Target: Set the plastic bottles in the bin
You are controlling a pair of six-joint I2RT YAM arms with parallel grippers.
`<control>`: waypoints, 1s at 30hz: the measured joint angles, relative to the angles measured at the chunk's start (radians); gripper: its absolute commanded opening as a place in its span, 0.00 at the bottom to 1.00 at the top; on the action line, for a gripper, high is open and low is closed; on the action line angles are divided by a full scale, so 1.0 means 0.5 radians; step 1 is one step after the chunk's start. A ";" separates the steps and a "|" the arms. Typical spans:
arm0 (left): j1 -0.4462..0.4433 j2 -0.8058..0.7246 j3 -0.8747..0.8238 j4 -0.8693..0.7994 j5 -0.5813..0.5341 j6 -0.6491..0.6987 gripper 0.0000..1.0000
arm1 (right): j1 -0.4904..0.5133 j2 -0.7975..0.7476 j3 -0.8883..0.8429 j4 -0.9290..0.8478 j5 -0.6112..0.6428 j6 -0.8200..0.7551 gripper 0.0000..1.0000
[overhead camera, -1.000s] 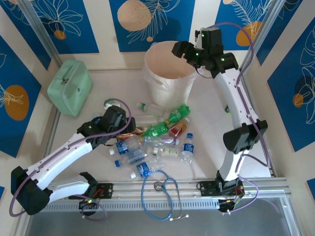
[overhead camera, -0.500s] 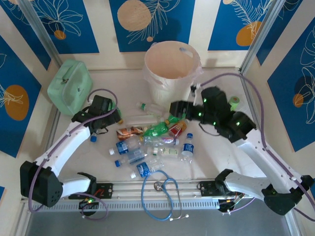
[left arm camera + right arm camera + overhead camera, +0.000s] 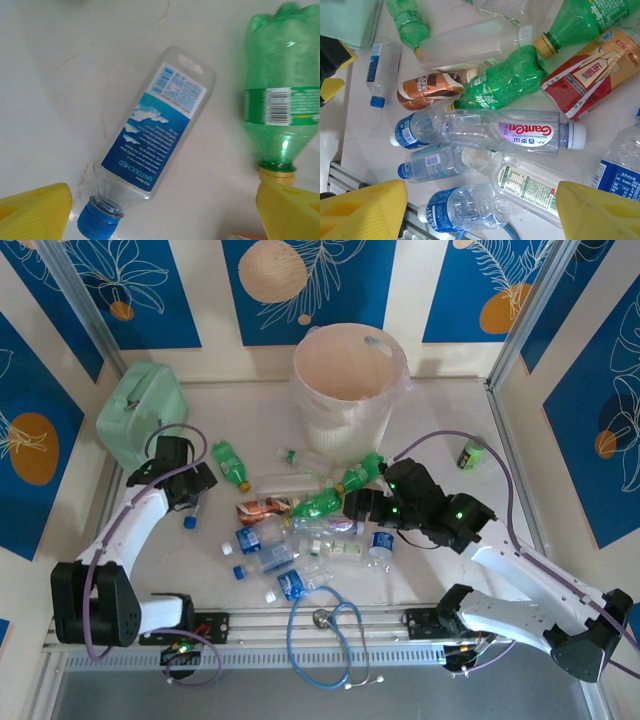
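Many plastic bottles [image 3: 305, 525] lie in a heap at the table's middle: green, clear blue-labelled and a red one [image 3: 592, 72]. The cream bin [image 3: 348, 390] stands behind them. My left gripper [image 3: 193, 495] hangs open left of the heap, over a clear blue-labelled bottle [image 3: 155, 145] lying flat. Its blue cap [image 3: 97, 227] sits by the left fingertip [image 3: 35, 215]. A green bottle [image 3: 280, 100] lies beside it. My right gripper [image 3: 352, 505] is open above the heap. In its wrist view the gripper [image 3: 482, 212] straddles two clear bottles [image 3: 470, 207].
A mint-green case [image 3: 143, 415] sits at the far left. A small green cylinder [image 3: 470, 453] stands right of the bin. A blue stethoscope [image 3: 330, 630] lies across the front rail. Wall panels close in the table's left, back and right.
The right arm swung down from over the bin to just above the heap. The left arm moved left, away from the heap, and its jaws widened.
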 measured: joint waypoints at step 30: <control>0.076 0.711 0.105 0.253 0.126 -0.007 0.73 | 0.026 -0.012 -0.076 0.027 0.050 0.126 0.76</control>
